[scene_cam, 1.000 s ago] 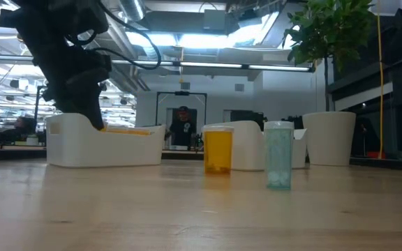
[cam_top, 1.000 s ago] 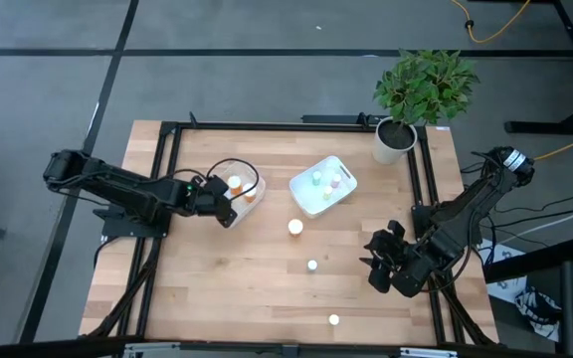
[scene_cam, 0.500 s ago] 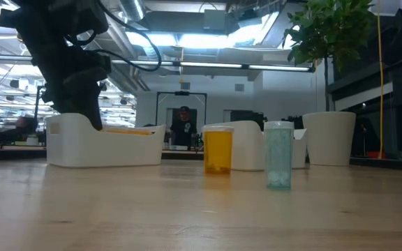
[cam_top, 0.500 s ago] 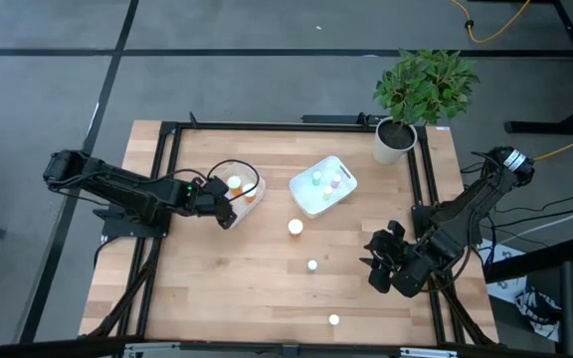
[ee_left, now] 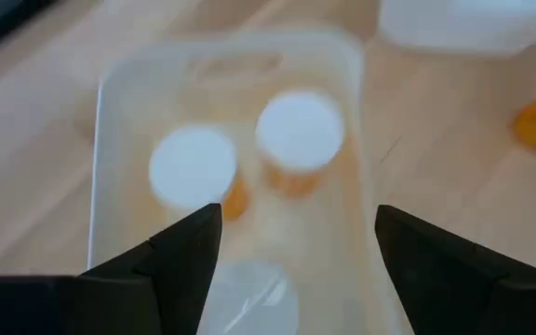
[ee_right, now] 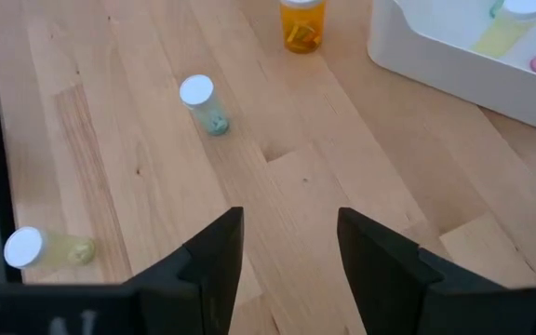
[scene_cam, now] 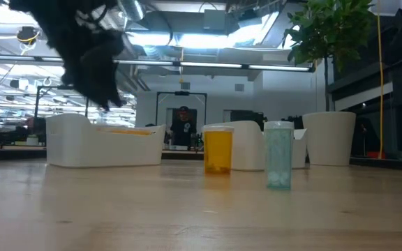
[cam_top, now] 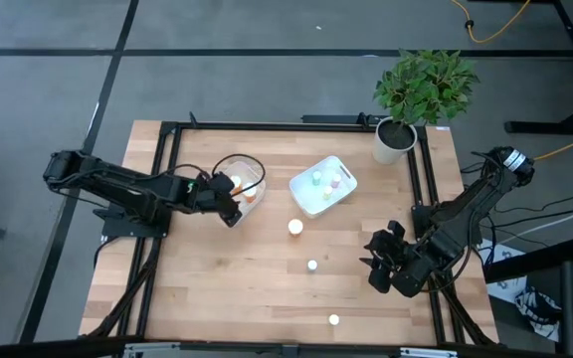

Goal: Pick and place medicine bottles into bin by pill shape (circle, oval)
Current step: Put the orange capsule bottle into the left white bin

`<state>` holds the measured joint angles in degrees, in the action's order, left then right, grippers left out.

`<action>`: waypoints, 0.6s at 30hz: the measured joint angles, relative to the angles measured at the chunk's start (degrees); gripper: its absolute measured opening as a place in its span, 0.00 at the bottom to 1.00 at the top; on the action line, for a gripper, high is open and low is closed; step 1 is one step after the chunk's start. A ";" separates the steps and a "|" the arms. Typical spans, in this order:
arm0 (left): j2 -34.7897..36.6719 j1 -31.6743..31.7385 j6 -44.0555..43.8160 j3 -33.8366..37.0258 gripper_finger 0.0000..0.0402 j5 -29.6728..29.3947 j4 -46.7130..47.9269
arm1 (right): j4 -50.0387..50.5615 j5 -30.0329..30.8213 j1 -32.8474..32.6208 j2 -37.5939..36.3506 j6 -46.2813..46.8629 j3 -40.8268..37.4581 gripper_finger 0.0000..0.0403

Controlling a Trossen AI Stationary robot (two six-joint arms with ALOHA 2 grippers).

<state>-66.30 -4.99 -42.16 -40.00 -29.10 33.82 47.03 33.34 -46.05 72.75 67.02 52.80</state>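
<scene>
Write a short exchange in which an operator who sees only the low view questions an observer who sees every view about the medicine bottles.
Operator: What is inside the left bin? I only see its wall.
Observer: The left wrist view shows at least two white-capped orange bottles in it.
Operator: On the table I see an orange bottle and a pale blue bottle. Any more?
Observer: Yes, a third loose bottle sits near the table's front edge, seen from above.
</scene>
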 joint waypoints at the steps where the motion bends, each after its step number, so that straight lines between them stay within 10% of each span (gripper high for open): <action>1: 0.00 0.00 0.44 -1.14 0.69 -0.19 -0.11 | -0.01 0.00 -0.01 0.00 0.00 0.00 0.44; 18: -13.74 -7.22 14.01 -4.78 0.68 10.23 -34.82 | 0.02 -0.02 0.01 -0.02 0.00 -0.02 0.44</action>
<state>-80.04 -12.21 -28.15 -44.78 -18.87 -0.99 47.05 33.32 -46.04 72.73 67.02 52.77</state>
